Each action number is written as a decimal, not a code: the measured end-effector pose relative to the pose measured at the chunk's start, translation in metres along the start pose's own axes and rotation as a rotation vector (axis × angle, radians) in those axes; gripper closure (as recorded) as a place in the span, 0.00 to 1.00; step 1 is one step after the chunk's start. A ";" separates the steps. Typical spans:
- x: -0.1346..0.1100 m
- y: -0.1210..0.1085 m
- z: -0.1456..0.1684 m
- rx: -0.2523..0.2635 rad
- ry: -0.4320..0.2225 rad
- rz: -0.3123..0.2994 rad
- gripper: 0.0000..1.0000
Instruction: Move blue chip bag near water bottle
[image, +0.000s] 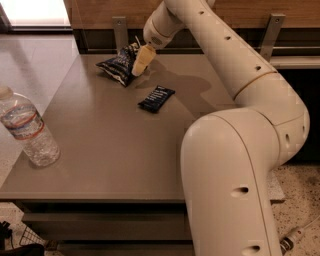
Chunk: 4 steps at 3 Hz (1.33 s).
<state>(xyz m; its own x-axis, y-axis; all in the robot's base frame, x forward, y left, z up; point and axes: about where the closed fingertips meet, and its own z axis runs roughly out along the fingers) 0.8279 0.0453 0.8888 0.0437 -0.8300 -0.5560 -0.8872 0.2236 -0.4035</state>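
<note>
The blue chip bag (118, 65) is crumpled dark navy foil with white lettering and lies at the far left part of the grey table (115, 150). My gripper (140, 60) reaches down from the long white arm and sits right at the bag's right edge, overlapping it in the camera view. The water bottle (27, 131) is clear ribbed plastic with a white, red and blue label. It stands upright near the table's front left corner, far from the bag.
A small flat dark blue bar wrapper (156, 98) lies on the table just right of and nearer than the bag. A wooden wall with metal brackets (120, 30) runs behind the table. My white arm body (235, 175) fills the right foreground.
</note>
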 end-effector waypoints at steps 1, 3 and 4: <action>-0.010 0.009 0.024 -0.053 -0.046 0.031 0.00; -0.022 0.029 0.068 -0.156 -0.124 0.144 0.33; -0.022 0.031 0.072 -0.162 -0.121 0.140 0.64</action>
<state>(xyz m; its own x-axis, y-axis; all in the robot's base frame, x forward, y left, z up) 0.8325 0.1074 0.8359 -0.0392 -0.7271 -0.6854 -0.9500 0.2398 -0.2001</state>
